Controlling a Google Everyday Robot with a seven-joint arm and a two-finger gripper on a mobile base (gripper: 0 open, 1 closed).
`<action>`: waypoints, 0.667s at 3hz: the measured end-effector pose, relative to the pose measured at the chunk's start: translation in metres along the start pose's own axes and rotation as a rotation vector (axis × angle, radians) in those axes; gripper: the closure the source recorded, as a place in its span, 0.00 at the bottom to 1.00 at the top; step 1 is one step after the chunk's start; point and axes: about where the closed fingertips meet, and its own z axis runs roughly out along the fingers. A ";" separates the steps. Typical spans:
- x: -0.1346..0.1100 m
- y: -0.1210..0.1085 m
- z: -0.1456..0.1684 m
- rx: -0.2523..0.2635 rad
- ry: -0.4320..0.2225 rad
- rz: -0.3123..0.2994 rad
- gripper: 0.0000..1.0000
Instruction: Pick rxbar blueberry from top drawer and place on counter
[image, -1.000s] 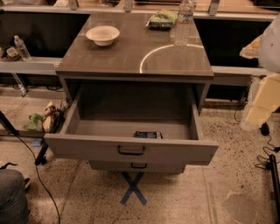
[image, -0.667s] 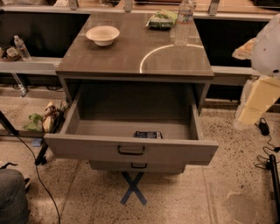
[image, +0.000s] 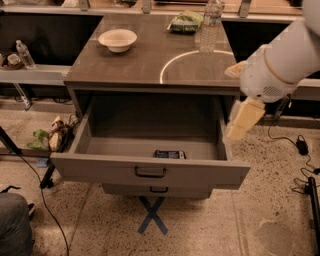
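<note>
- Already open: the top drawer (image: 100, 170) stands pulled well out toward the near side, so its inside is in plain view and nothing needs doing to reach in.
- Not yet picked: the blueberry bar (image: 169, 154) lies flat on the drawer floor, near the middle and close behind the front panel, untouched and with nothing else beside it.
- The gripper (image: 242, 119) hangs at the right of the scene, over the drawer's right wall and just below the counter's edge, well apart from the bar and holding nothing that I can see. It is fully open.
- What is left, by my reading, is nearly everything: bring the gripper left and down into the drawer, take hold of the bar, lift it clear of the front panel, and set it on the counter (image: 150, 60).
- Room for the bar looks easy to find. A bowl (image: 117, 39) sits far left, a green snack bag (image: 185, 22) and a water bottle (image: 211, 25) far right, and the near half of the top, around the white curved line (image: 172, 62), is bare.
</note>
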 end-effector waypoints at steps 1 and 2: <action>-0.014 -0.017 0.065 -0.007 -0.044 -0.016 0.00; -0.014 -0.017 0.065 -0.007 -0.044 -0.016 0.00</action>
